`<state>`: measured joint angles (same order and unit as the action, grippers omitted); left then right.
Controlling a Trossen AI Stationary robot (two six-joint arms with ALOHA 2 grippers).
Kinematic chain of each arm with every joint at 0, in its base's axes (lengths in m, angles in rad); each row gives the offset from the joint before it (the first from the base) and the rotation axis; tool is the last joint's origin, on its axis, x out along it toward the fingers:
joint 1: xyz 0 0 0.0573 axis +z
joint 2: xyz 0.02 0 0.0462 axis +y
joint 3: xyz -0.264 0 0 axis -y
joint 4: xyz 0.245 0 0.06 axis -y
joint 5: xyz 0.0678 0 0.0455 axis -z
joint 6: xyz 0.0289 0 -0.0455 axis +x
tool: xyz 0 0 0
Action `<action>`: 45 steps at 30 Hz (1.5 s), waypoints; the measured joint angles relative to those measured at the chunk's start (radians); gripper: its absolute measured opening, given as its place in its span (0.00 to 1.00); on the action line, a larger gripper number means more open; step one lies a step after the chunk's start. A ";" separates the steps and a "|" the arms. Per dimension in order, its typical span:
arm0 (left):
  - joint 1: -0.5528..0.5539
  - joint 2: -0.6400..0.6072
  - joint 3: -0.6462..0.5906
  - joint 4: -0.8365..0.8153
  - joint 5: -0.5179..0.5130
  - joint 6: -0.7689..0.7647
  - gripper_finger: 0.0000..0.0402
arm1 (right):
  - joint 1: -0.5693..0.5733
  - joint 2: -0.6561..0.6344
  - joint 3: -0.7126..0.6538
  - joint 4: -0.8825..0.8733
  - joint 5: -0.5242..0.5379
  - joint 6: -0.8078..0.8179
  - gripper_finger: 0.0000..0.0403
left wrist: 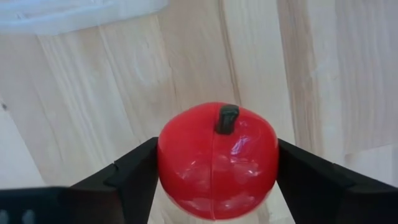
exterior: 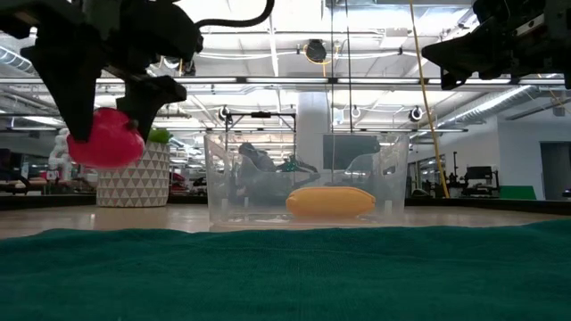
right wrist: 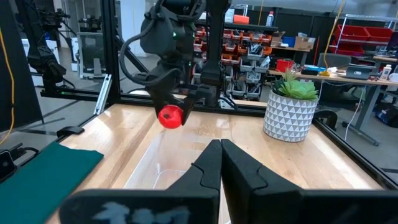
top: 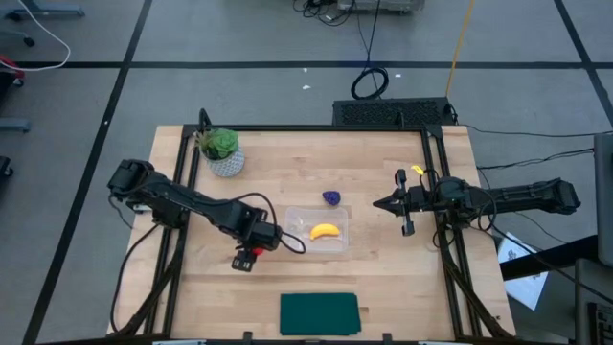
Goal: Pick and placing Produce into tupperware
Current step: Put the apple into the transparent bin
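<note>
1 banana (top: 326, 231) in 1 tub (top: 317, 229) | 1 purple piece (top: 331, 197) | left tool (top: 251, 255) clamped glossy red fruit (left wrist: 217, 161) | right tool (top: 379, 203) together

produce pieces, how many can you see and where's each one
3. Banana inside the clear container; red fruit held off the table in the left gripper; purple piece on the table behind the container.

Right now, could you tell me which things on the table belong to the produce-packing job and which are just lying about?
Part of the job:
- red fruit, held in the left gripper, off the table
- banana, in the tupperware
- purple piece, beside the tupperware
- right gripper, shut, waiting

Just lying about:
- potted plant
- green cloth
</note>
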<state>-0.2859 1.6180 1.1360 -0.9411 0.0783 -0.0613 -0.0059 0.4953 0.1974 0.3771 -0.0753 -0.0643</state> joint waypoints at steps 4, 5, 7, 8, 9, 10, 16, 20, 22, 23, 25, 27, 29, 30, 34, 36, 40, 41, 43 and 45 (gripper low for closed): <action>0.002 0.000 0.024 -0.017 0.000 0.016 0.71 | 0.000 0.000 0.000 0.000 0.000 0.000 0.00; 0.004 0.000 0.031 -0.026 0.000 0.019 0.70 | 0.000 0.000 0.000 0.000 0.000 0.000 0.00; 0.009 0.000 0.046 -0.048 0.000 0.028 0.69 | 0.000 0.000 0.000 0.000 0.000 0.000 0.00; 0.012 0.000 0.053 -0.058 0.000 0.034 0.69 | 0.000 0.000 0.000 0.000 0.000 0.000 0.00; 0.015 0.000 0.060 -0.065 0.000 0.038 0.68 | 0.000 0.000 0.000 0.000 0.000 0.000 0.00; 0.018 0.000 0.067 -0.070 0.000 0.042 0.68 | 0.000 0.000 0.000 0.000 0.000 0.000 0.00; 0.034 0.000 0.111 -0.089 0.000 0.076 0.69 | 0.000 0.000 0.000 0.000 0.000 0.000 0.00; 0.041 0.000 0.146 -0.116 0.000 0.121 0.70 | 0.000 0.000 0.000 -0.001 0.000 0.000 0.00; 0.046 0.000 0.166 -0.119 0.000 0.136 0.69 | 0.000 0.000 0.000 -0.001 0.000 0.000 0.00; 0.048 0.000 0.176 -0.119 0.000 0.141 0.69 | 0.000 0.000 0.000 -0.001 0.000 0.000 0.00; 0.054 0.000 0.199 -0.127 0.000 0.154 0.68 | 0.000 0.000 0.000 -0.001 0.000 0.000 0.00; 0.059 0.000 0.220 -0.137 0.000 0.172 0.68 | 0.000 0.000 0.000 -0.002 0.000 0.000 0.00; 0.066 0.000 0.242 -0.145 0.000 0.194 0.68 | 0.000 0.000 0.000 -0.003 0.000 0.000 0.00; 0.069 0.000 0.253 -0.148 0.000 0.205 0.69 | 0.000 0.000 0.000 -0.004 0.000 0.000 0.00; 0.087 -0.020 0.272 -0.152 0.000 0.231 0.70 | 0.000 0.000 0.000 -0.013 0.000 0.000 0.00; 0.098 -0.039 0.275 -0.150 0.000 0.239 0.69 | 0.000 0.000 0.000 -0.016 0.000 0.000 0.00; 0.122 -0.090 0.275 -0.145 0.000 0.236 0.67 | 0.000 0.000 0.000 -0.016 0.000 0.000 0.00; 0.126 -0.104 0.275 -0.144 0.000 0.233 0.67 | 0.000 0.001 0.000 -0.016 0.000 0.000 0.00; 0.132 -0.125 0.275 -0.136 0.001 0.225 0.67 | 0.000 0.001 0.000 -0.016 0.000 0.000 0.00; 0.136 -0.142 0.275 -0.129 0.001 0.225 0.69 | 0.000 0.001 0.000 -0.016 0.000 0.000 0.00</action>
<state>-0.1496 1.4763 1.4109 -1.0704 0.0792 0.1633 -0.0055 0.4964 0.1974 0.3611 -0.0753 -0.0643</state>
